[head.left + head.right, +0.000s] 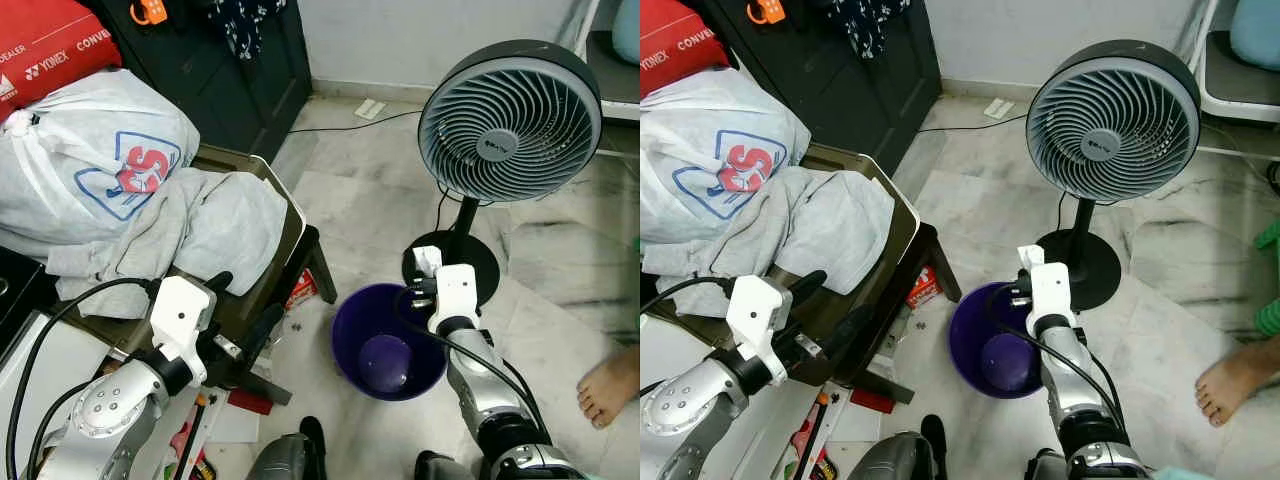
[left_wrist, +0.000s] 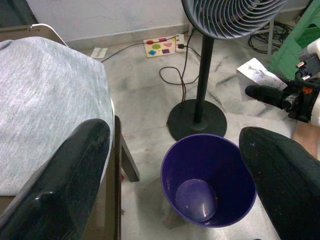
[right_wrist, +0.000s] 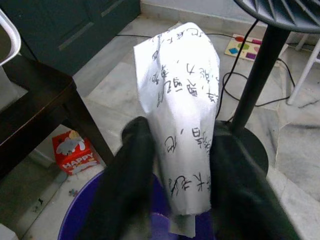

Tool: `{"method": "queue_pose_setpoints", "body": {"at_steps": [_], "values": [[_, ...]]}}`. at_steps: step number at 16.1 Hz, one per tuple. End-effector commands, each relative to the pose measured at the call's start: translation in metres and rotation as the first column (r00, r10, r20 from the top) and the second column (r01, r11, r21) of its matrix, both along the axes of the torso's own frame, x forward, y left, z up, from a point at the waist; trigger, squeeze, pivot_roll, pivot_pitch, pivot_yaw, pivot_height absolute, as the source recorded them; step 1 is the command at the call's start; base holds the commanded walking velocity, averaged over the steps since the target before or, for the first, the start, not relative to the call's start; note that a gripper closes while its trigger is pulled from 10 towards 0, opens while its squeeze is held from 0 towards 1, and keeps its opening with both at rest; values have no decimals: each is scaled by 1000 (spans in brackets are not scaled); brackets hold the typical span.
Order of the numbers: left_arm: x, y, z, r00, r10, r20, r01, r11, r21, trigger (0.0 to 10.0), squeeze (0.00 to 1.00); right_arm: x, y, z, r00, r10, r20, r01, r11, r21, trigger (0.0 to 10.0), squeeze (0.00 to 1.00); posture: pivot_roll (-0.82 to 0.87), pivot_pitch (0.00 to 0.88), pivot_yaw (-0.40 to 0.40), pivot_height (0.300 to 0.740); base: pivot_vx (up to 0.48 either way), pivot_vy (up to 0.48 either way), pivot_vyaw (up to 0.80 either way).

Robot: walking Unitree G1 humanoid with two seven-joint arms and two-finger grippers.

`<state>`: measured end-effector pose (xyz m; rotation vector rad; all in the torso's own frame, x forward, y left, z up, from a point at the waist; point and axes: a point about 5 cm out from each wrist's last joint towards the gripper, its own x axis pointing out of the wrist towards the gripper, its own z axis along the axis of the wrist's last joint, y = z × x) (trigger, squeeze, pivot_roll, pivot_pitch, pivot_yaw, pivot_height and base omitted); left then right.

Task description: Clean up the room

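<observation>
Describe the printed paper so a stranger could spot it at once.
Find the grey standing fan; at its base sits a purple bin. Just over the bin's rim, the right claw pinches a folded white paper, the one sheet covered in black print.

floor point(image 1: 360, 200): marble | on it: purple bin point(image 1: 388, 343), fan stand point(image 1: 457, 262), red box point(image 1: 301, 290)

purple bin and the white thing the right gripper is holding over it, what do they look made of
Purple bin: looks like moulded plastic, smooth with a soft sheen on its inner wall and a thin, even rim. White thing between the right gripper's fingers: most likely paper, judging by its creases, folds and black printed characters; a thin printed wrapper can't be ruled out.
</observation>
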<state>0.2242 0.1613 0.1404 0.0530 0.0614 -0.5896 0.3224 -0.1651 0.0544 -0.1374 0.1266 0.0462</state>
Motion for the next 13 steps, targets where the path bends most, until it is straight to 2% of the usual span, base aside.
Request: {"method": "queue_pose_setpoints", "body": {"at_steps": [1, 3, 4, 5, 6, 7, 9, 13], "values": [[-2, 4, -3, 1000, 21, -13, -21, 1000, 15, 10000, 0, -4, 6, -6, 1000, 17, -17, -17, 1000, 4, 10000, 592, 148, 278, 196, 740, 0, 0, 0], [-2, 4, -2, 1000, 21, -13, -20, 1000, 16, 10000, 0, -5, 4, -8, 1000, 10, -23, -10, 1000, -2, 10000, 580, 151, 279, 198, 740, 0, 0, 0], [-2, 5, -2, 1000, 21, -13, -20, 1000, 18, 10000, 0, -6, 1, -11, 1000, -1, -31, 0, 1000, -9, 10000, 486, 158, 282, 202, 740, 0, 0, 0], [-2, 5, -2, 1000, 21, -14, -20, 1000, 18, 10000, 0, -6, 0, -12, 999, -6, -33, 6, 1000, -12, 10000, 451, 159, 283, 203, 740, 0, 0, 0], [-3, 5, -2, 1000, 21, -15, -20, 1000, 20, 10000, 0, -7, -1, -13, 999, -12, -39, 11, 1000, -14, 10000, 333, 161, 285, 206, 740, 0, 0, 0], [-4, 6, -2, 1000, 19, -17, -19, 1000, 22, 10000, 0, -8, -3, -15, 999, -25, -45, 25, 1000, -16, 10000, 282, 172, 290, 215, 740, 0, 0, 0], [-5, 8, -2, 1000, 17, -24, -17, 999, 29, 10000, 0, -10, -6, -18, 997, -46, -59, 45, 999, -19, 10000, 82, 182, 293, 228, 740, 0, 0, 0], [-4, 8, 0, 1000, 6, -29, -5, 999, 39, 10000, 0, -11, -11, -21, 994, -85, -64, 83, 996, -23, 10000, 67, 189, 297, 249, 740, 0, 0, 0]]}}
